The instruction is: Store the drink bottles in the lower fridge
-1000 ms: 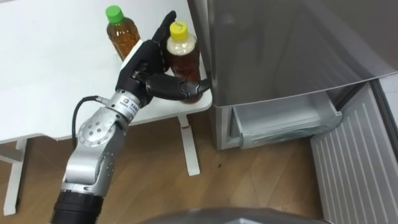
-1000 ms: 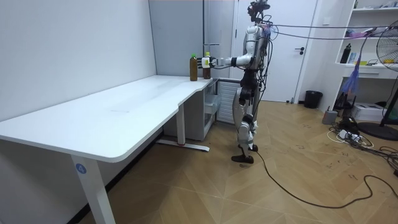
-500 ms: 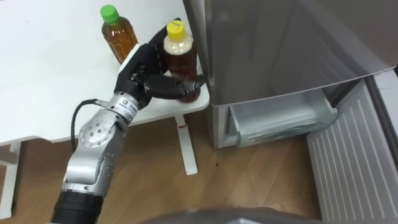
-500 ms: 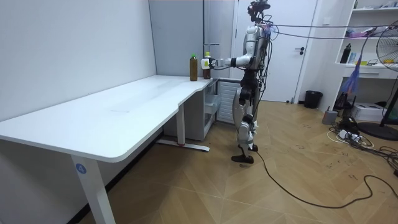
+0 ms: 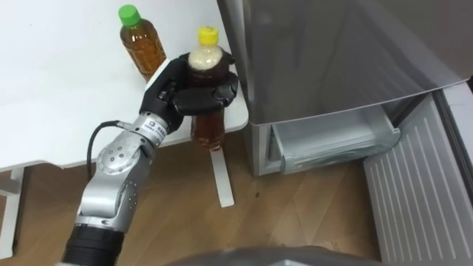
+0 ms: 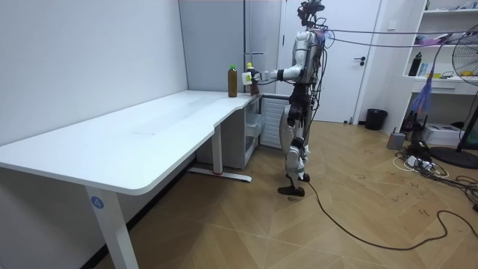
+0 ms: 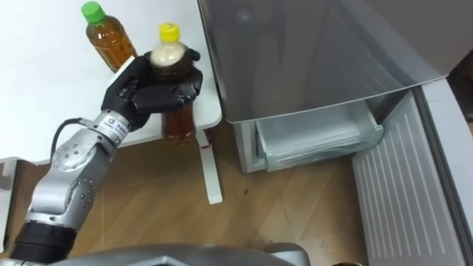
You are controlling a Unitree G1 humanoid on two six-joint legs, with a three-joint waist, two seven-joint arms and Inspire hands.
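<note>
My left hand (image 5: 185, 92) is shut on the yellow-capped tea bottle (image 5: 209, 125), fingers and thumb curled round its shoulder. The bottle hangs upright past the white table's (image 5: 59, 96) corner, its base clear of the tabletop and close to the grey fridge (image 5: 332, 52). In the right eye view the same hand (image 7: 151, 89) holds the bottle (image 7: 177, 122). A green-capped tea bottle (image 5: 144, 44) stands on the table just behind the hand. The fridge's lower drawer (image 5: 336, 144) is pulled out. My right hand is too small in the room view to read.
The lower fridge door (image 5: 417, 192) stands swung open at the right. A table leg (image 5: 224, 174) stands on the wood floor below the bottle. In the room view I stand at the long table's (image 6: 149, 134) far end beside the fridge.
My left hand's fingers closed round the yellow-capped bottle, and its base moved off the tabletop and out past the table's corner. The green-capped bottle stayed put.
</note>
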